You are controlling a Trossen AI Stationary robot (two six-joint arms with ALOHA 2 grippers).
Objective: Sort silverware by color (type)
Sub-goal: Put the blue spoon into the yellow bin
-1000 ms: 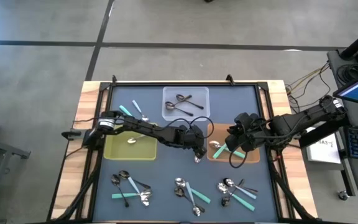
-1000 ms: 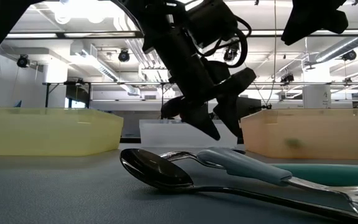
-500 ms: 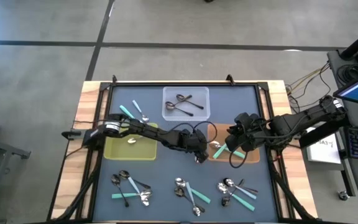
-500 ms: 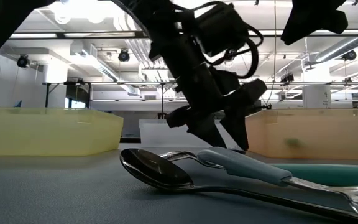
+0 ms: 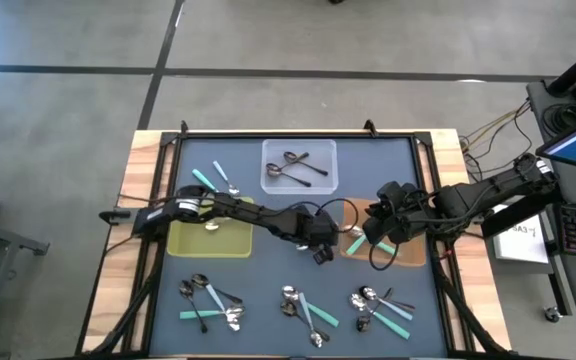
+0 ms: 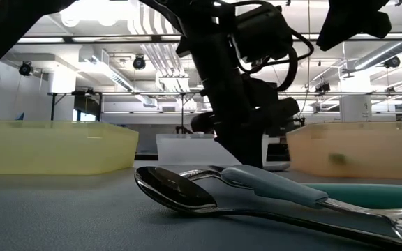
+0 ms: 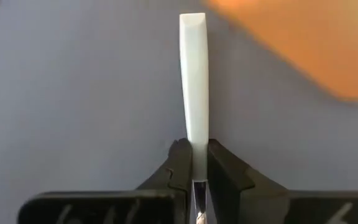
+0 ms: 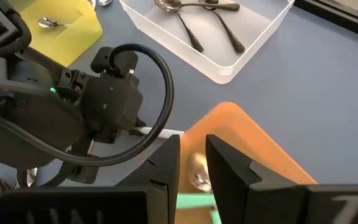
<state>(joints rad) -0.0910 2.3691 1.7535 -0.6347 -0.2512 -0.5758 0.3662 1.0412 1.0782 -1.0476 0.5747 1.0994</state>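
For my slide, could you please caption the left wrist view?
Left gripper shut on a pale-blue-handled utensil beside the orange tray.

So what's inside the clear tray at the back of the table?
The clear tray holds dark all-metal spoons, at least two, lying crossed; the right wrist view shows two handles side by side. Nothing covers this tray, though their overlap hides whether a third spoon is there.
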